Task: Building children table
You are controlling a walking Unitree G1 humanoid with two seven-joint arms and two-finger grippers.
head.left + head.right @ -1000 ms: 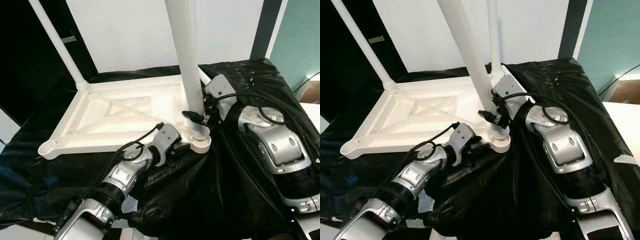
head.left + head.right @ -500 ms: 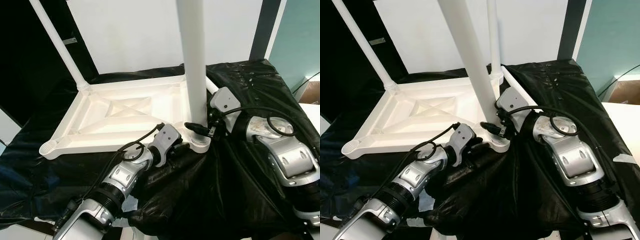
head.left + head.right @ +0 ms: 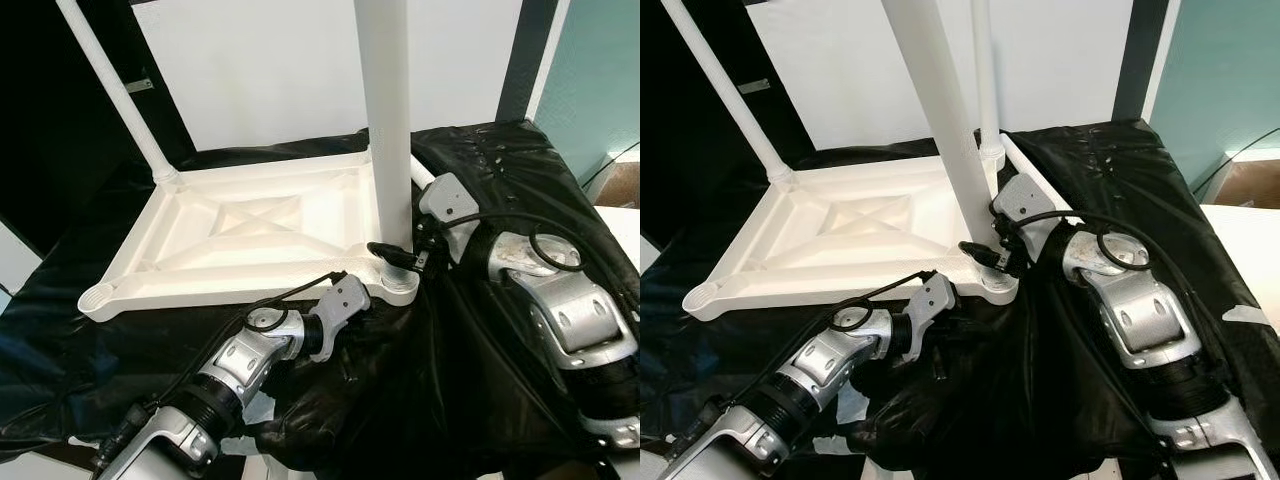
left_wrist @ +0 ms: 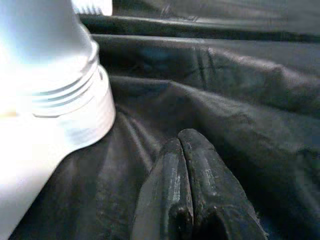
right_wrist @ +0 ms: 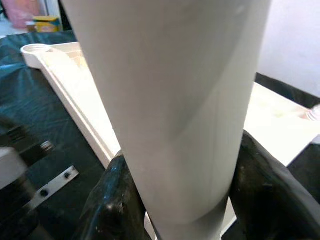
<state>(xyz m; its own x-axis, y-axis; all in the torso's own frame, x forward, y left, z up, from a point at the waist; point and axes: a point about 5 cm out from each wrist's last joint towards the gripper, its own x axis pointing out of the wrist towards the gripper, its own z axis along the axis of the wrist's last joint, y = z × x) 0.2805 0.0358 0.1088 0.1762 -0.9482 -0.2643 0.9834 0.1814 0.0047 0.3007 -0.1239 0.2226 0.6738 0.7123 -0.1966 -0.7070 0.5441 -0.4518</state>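
Observation:
The white children's table top (image 3: pixel 240 235) lies upside down on a black sheet. One white leg (image 3: pixel 112 88) stands in its far left corner and another (image 3: pixel 983 70) in its far right corner. A third, thick leg (image 3: pixel 386 120) stands upright in the near right corner socket (image 3: pixel 398 288). My right gripper (image 3: pixel 400 255) is shut on this leg just above the socket, its fingers (image 5: pixel 112 200) on either side of it. My left gripper (image 4: pixel 179 137) is shut on nothing and hovers over the sheet beside that socket. The near left socket (image 3: pixel 97 297) holds no leg.
The black plastic sheet (image 3: pixel 470 380) covers the work surface in loose folds. A white wall (image 3: pixel 260 70) stands behind, with a dark opening (image 3: pixel 50 130) at far left. A light floor edge (image 3: pixel 20 260) shows at the left.
My left gripper has drawn back from the table's near right corner. The held leg went from leaning to upright; the right arm has barely moved since.

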